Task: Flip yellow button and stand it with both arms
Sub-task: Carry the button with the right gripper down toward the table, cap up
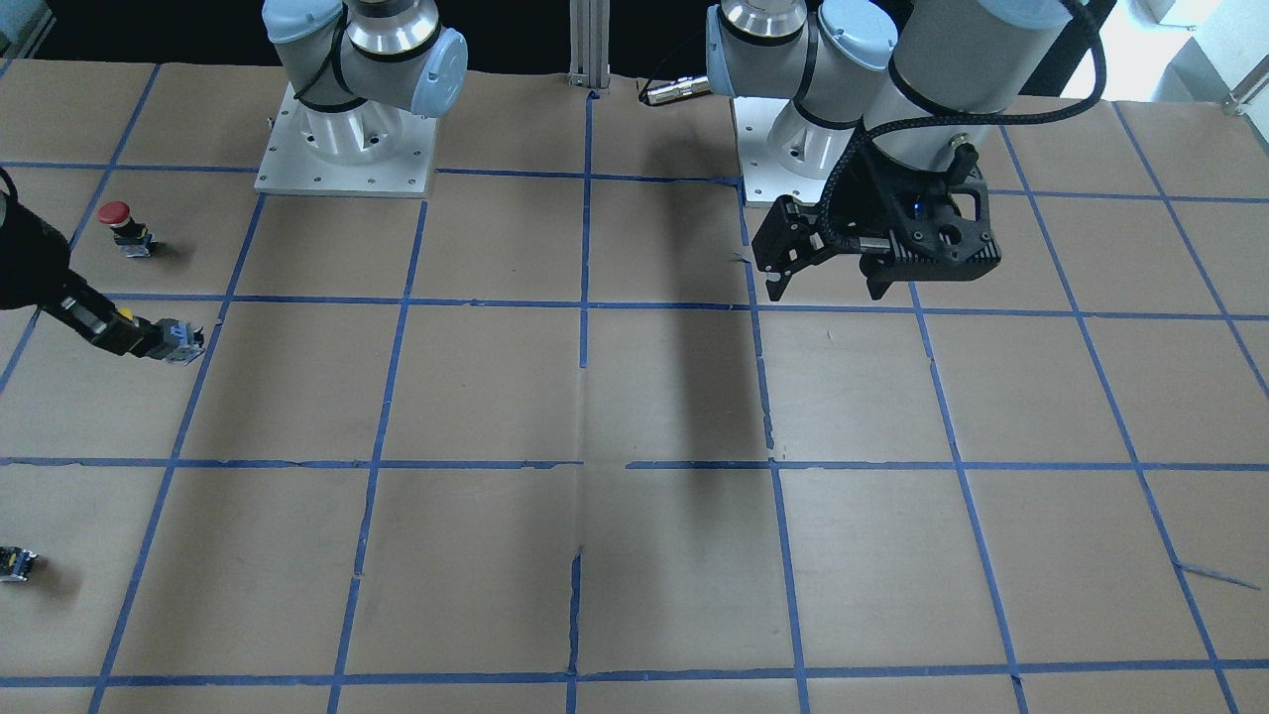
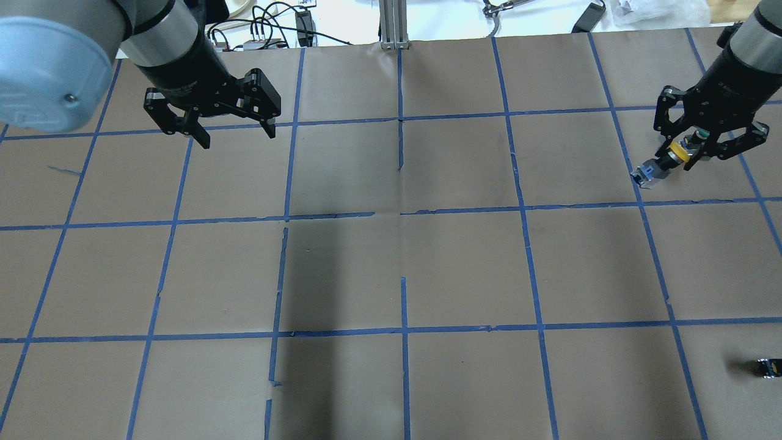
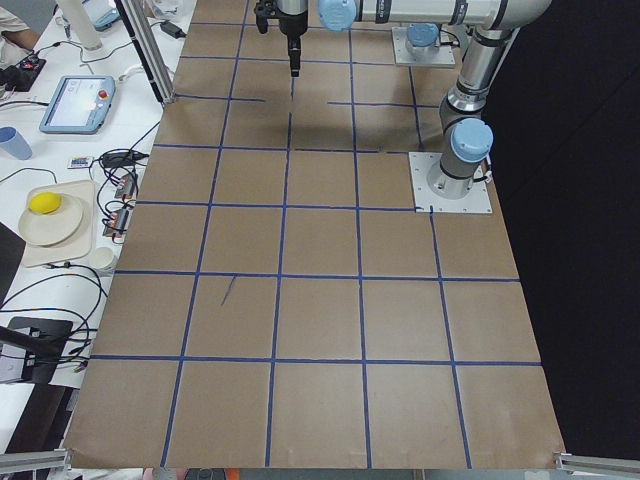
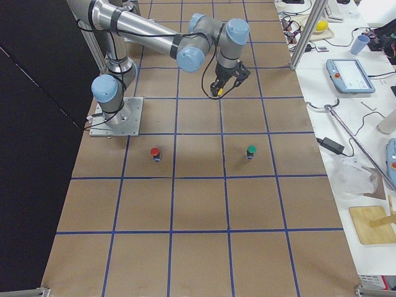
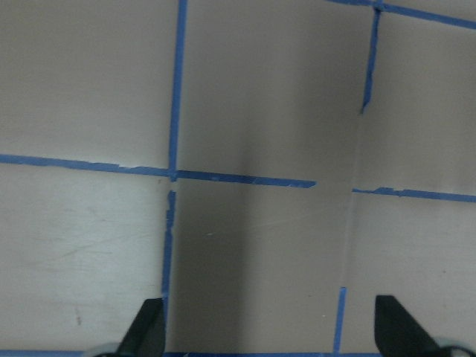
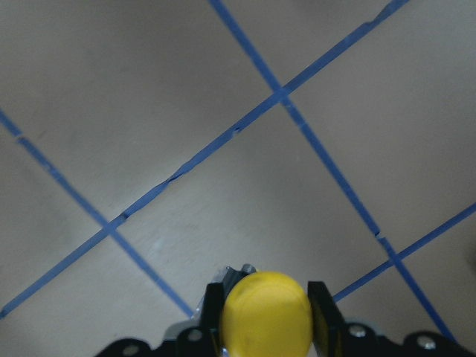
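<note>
The yellow button [image 2: 677, 153] is held in my right gripper [image 2: 679, 160] at the table's far right. The fingers [image 6: 320, 312] close on its collar, just under the yellow cap [image 6: 268, 320]. Its grey contact block [image 2: 647, 174] sticks out sideways and down, well above the paper. In the front-facing view the same gripper [image 1: 134, 332] enters from the left edge with the block [image 1: 183, 342] at its tip. My left gripper [image 2: 237, 137] hangs open and empty above the far left squares; it also shows in the front view [image 1: 825, 291], and its fingertips [image 5: 145, 331] stand wide apart.
A red-capped button [image 1: 119, 223] stands near the right arm's base. A green-capped button [image 4: 250, 150] stands further out. Blue tape lines grid the brown paper.
</note>
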